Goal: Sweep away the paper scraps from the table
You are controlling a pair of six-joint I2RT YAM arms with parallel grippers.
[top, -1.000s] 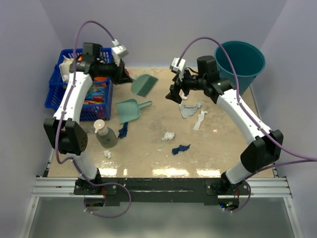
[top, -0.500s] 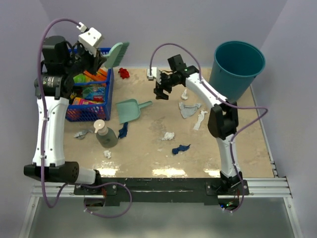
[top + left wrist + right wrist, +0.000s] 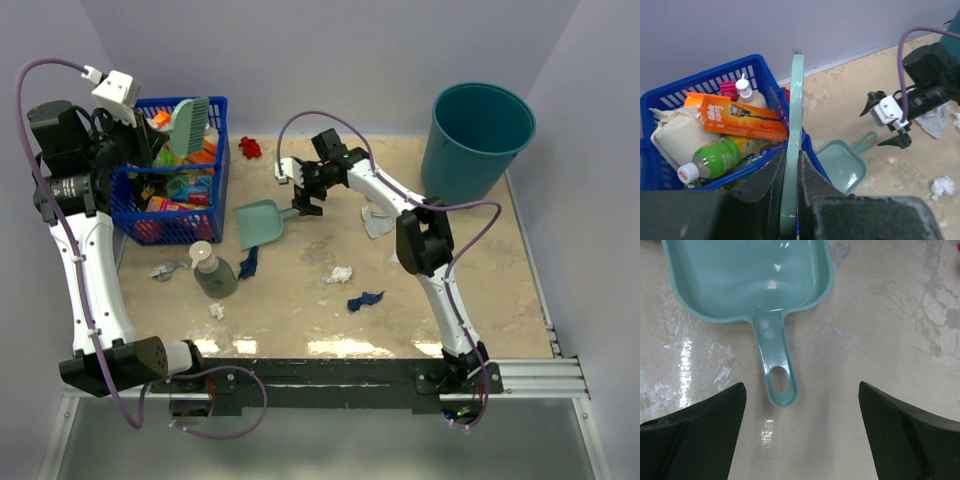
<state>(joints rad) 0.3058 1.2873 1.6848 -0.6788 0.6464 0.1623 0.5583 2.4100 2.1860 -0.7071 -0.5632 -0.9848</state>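
My left gripper (image 3: 160,148) is raised over the blue basket, shut on the handle of the teal hand brush (image 3: 187,125); in the left wrist view the brush (image 3: 796,100) stands edge-on between my fingers (image 3: 812,180). My right gripper (image 3: 304,192) is open, hovering just above the handle of the teal dustpan (image 3: 258,222); in the right wrist view the handle (image 3: 776,365) lies between the wide-apart fingertips, left of centre. Paper scraps lie on the table (image 3: 480,290): white (image 3: 340,273), navy (image 3: 365,299), navy (image 3: 248,262), pale grey-blue (image 3: 378,220), small white (image 3: 217,311).
A blue basket (image 3: 215,105) full of packages stands at the back left. A teal bucket (image 3: 478,130) stands at the back right. A soap bottle (image 3: 210,270) stands in front of the dustpan. A red object (image 3: 249,148) lies by the back wall.
My left arm has lifted and swung left, carrying the brush from over the table to over the basket. My right gripper has moved left from near the grey-blue scrap to over the dustpan handle.
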